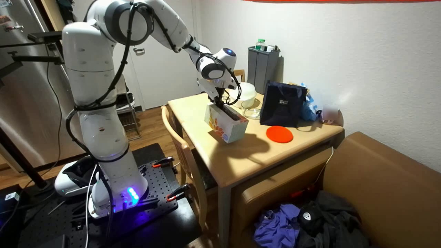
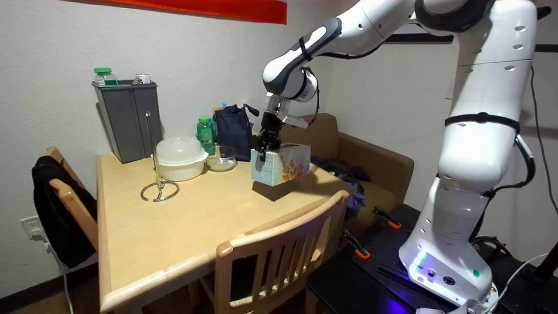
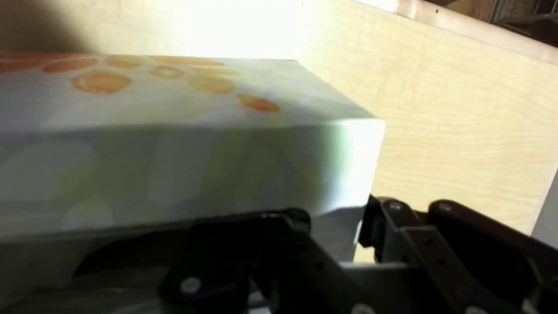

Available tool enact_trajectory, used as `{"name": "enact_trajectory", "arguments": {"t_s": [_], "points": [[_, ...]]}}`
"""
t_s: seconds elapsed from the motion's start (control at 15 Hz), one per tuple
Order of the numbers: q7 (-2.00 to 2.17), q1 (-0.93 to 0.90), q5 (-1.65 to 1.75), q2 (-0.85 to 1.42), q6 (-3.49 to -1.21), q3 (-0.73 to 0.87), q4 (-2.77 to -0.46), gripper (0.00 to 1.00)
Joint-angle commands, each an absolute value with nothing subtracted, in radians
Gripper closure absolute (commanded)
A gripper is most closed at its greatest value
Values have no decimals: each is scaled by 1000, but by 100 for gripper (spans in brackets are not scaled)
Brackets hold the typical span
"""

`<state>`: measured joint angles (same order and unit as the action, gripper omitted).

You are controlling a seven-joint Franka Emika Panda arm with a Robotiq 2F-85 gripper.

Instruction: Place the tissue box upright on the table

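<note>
1. In an exterior view, a wooden chair with a black garment over its back stands by the beige wooden table.
2. A grey bin stands on the table, a green-capped jar on top.
3. A metal paper-towel stand sits just in front of a white lidded bowl.
4. A glass bowl comes next, with a green bottle and a navy bag behind it.
5. A slat-backed chair stands at the near table edge.
6. The gripper clamps one end of the tissue box: in the wrist view, one finger reaches into the slot, the other lies outside the end wall.
7. The tissue box is held just above the table, slot facing up, its shadow on the wood below.
8. Beyond stands a brown sofa with clothes on its seat.
9. The Panda arm rises from a black platform.
</note>
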<state>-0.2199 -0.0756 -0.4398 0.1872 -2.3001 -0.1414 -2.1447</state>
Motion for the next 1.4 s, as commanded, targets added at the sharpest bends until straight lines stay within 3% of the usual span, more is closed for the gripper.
{"name": "enact_trajectory", "arguments": {"t_s": [0.0,0.67,1.13,1.2,1.33], "points": [[-302,-60,-508,258,-2345,-158,-2108,100],[-277,-53,-487,350,-2610,-185,-2110,100],[-264,-36,-463,344,-2625,-195,-2130,100],[-258,-40,-442,320,-2600,-190,-2145,74],[-243,-51,-395,267,-2584,-181,-2186,72]]}}
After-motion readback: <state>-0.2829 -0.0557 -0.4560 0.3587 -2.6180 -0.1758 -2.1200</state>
